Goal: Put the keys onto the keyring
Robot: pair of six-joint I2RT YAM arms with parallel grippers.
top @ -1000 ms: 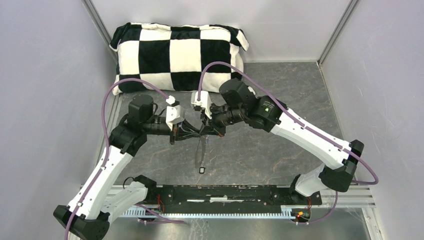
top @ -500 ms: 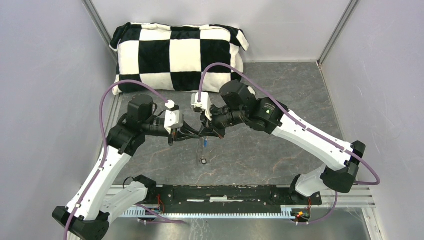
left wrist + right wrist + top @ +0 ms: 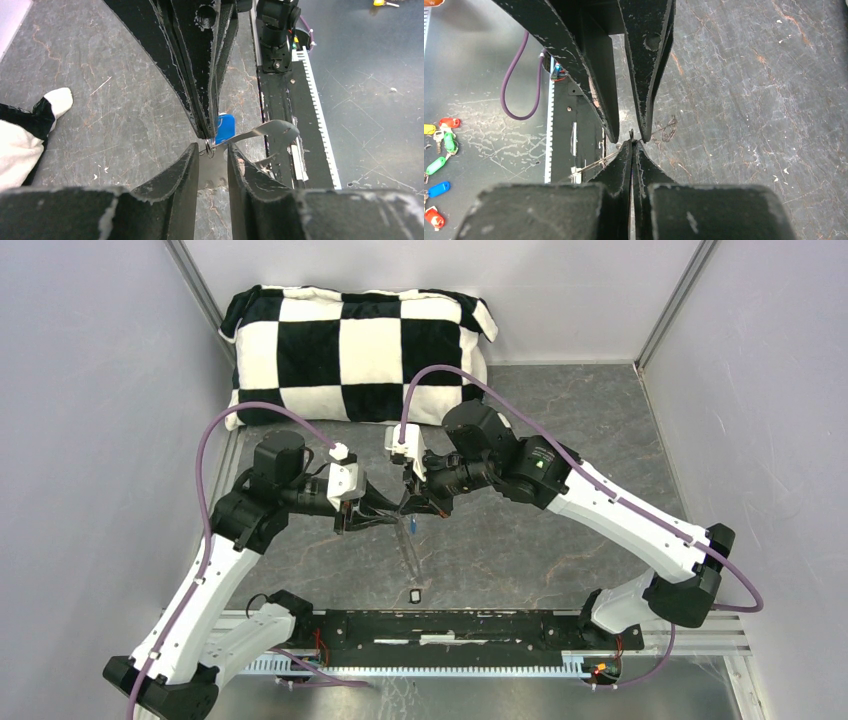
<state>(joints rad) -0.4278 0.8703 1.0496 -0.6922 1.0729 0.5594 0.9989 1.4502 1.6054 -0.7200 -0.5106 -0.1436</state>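
My right gripper (image 3: 409, 508) (image 3: 632, 142) is shut on the top of the keyring (image 3: 411, 552), a thin wire loop that hangs down from it over the table. The blue key (image 3: 411, 526) (image 3: 225, 128) sits just under the right fingertips, against the wire. At the loop's lower end is the black key (image 3: 416, 593); whether it touches the table I cannot tell. My left gripper (image 3: 388, 521) (image 3: 212, 150) faces the right one tip to tip, jaws apart, its fingertips on either side of the wire without pinching it.
A black-and-white checkered pillow (image 3: 360, 350) lies at the back of the table. The arms' black base rail (image 3: 450, 632) runs along the near edge. Several coloured key tags (image 3: 438, 165) lie on the lower surface beyond that rail.
My left gripper has opened and let go of what it pinched. The loop has swung down and longer, and the black key has dropped towards the near edge.
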